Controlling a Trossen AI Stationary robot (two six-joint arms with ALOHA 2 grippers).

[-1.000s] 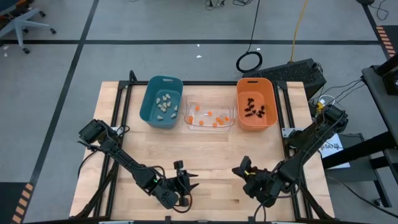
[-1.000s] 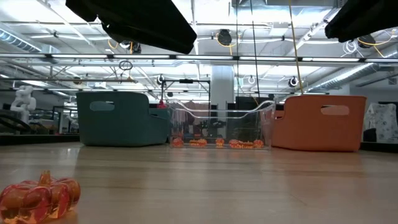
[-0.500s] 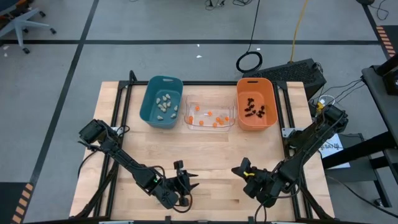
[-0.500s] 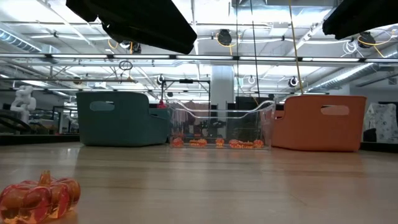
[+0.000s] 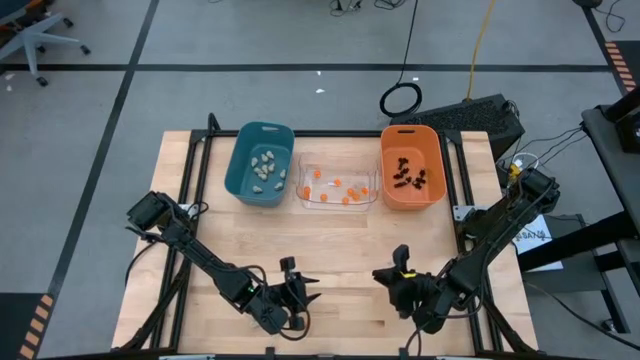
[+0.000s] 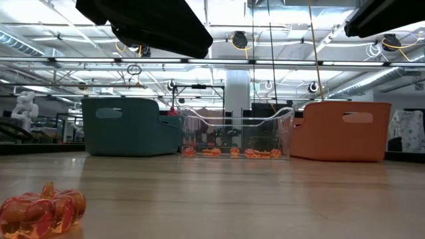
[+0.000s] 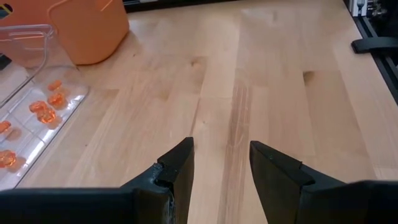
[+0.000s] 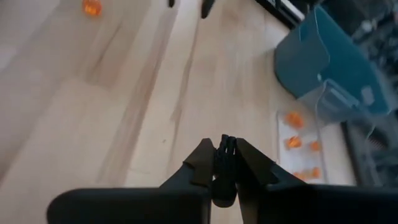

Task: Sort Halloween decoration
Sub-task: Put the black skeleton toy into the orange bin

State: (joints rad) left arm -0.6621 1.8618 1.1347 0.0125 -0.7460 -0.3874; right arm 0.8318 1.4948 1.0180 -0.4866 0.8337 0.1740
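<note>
The wooden surface (image 5: 330,250) is standing on a grey floor marked with dark tape lines; the low view is showing a workshop with ceiling pipework behind it. Taking the clear bin (image 5: 338,186) at the far edge as the landmark: the teal bin (image 5: 260,163) is sitting just to its left and the orange bin (image 5: 411,167) just to its right.

The Halloween decoration is lying sorted for the most part. Small orange trinkets (image 5: 345,190) are lying inside the clear bin, pale lumps (image 5: 263,166) inside the teal bin, and black spidery pieces (image 5: 408,176) inside the orange bin. One translucent orange pumpkin (image 6: 42,209) is resting on the bare wood, well apart from the clear bin, on the near side of the surface.

The left tool (image 7: 221,171) is hovering over the near edge, well apart from the clear bin, its fingers standing parted with nothing between them. The right tool (image 8: 226,163) is hovering near that same edge, to the right of the left one, its fingers pressed together on a small black spidery piece (image 8: 227,147).
</note>
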